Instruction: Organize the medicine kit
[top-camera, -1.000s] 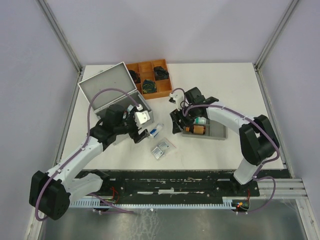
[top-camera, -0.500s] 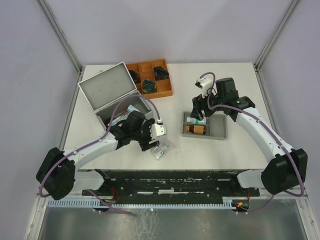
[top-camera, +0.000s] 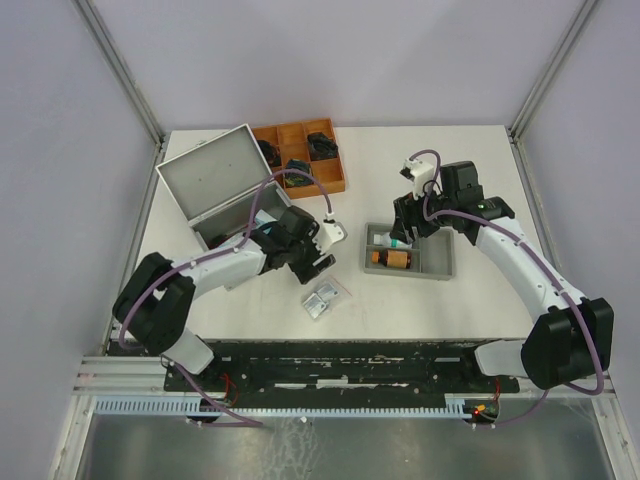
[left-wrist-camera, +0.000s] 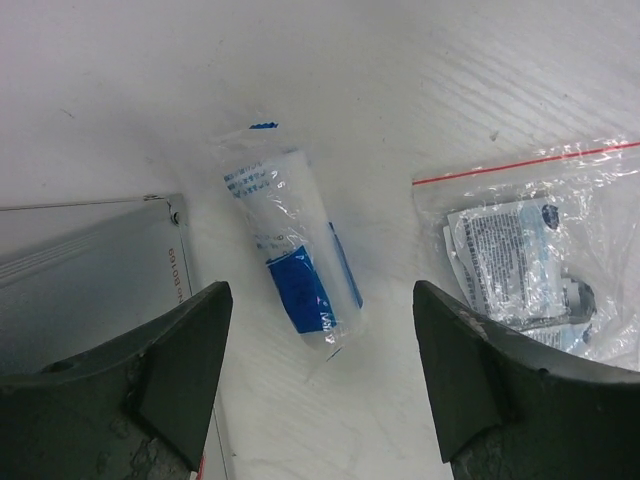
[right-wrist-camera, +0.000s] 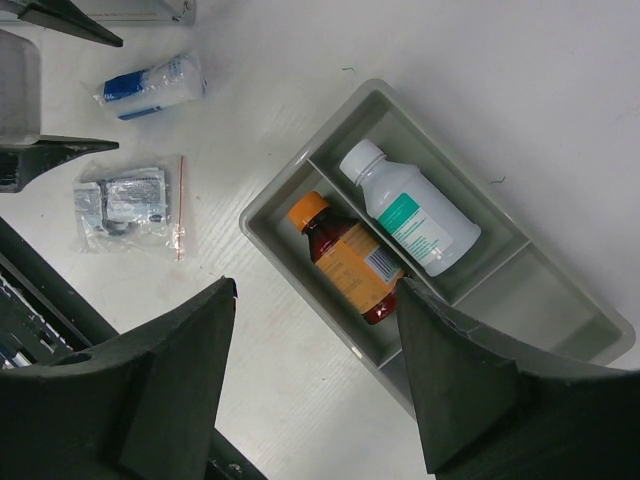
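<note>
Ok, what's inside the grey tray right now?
In the grey tray: a white bottle and an amber bottle, in separate lengthwise slots. The end section looks bare; a finger of the right gripper covers one corner.

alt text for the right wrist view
A grey tray holding a white bottle and an amber bottle in adjoining compartments, framed by the open right gripper. Upper left on the table lie a blue-and-white pack and a zip bag.

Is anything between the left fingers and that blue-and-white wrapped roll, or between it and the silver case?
Nothing visible. The plastic-wrapped blue-and-white roll lies bare between the open left fingers; the open silver aluminium case sits beside it, the clear zip bag opposite.
</note>
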